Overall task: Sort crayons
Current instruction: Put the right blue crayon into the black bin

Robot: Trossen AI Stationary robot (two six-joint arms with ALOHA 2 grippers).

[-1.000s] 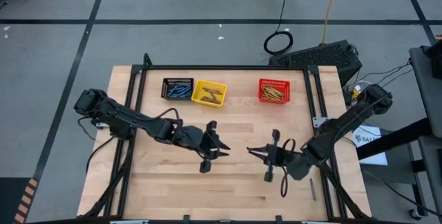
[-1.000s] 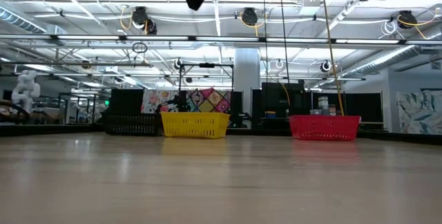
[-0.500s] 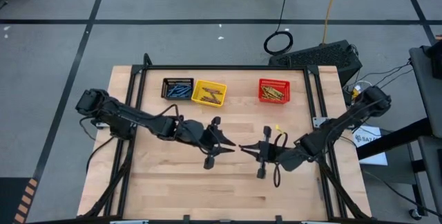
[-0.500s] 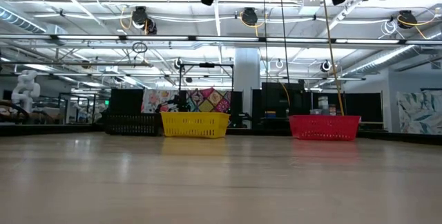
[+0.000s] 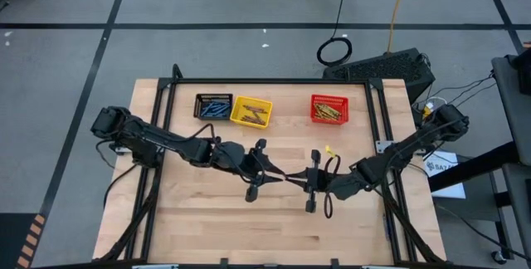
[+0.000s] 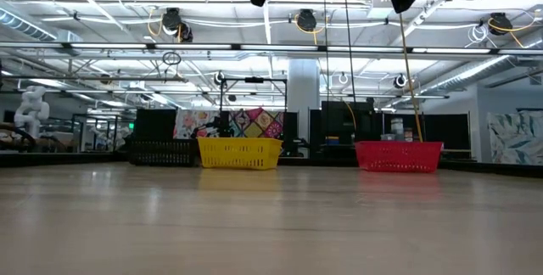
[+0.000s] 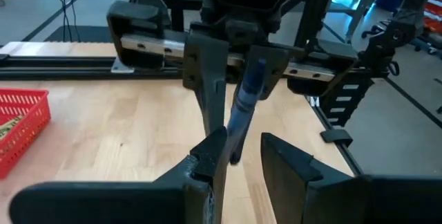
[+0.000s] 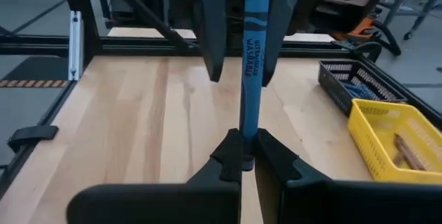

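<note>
High over the middle of the table my right gripper (image 5: 299,178) (image 8: 243,160) is shut on a blue crayon (image 8: 253,58) (image 7: 242,113) with a paper label. The crayon stands upright in front of my left gripper (image 5: 280,173) (image 7: 243,160). That gripper faces it with its fingers open. Other crayons lie in the black basket (image 5: 213,106), the yellow basket (image 5: 251,110) and the red basket (image 5: 330,109) at the table's far edge. My right gripper pinches the blue crayon's lower end (image 8: 246,137) between its two fingers. The fingers come about level from the table's right, and the crayon stands up across them. It is lifted clear of the table. Whether my left gripper's fingers (image 8: 210,37) touch it I cannot tell.
The three baskets stand in a row along the far edge, black (image 6: 161,152) and yellow (image 6: 240,153) side by side, red (image 6: 399,156) apart to the right. Bare wood lies under both grippers. A dark frame rail (image 5: 373,119) runs along the table's right side.
My right gripper has travelled toward the table's left, staying shut and high, and has closed up with my left gripper over the middle of the table. The left gripper has kept nearly still.
</note>
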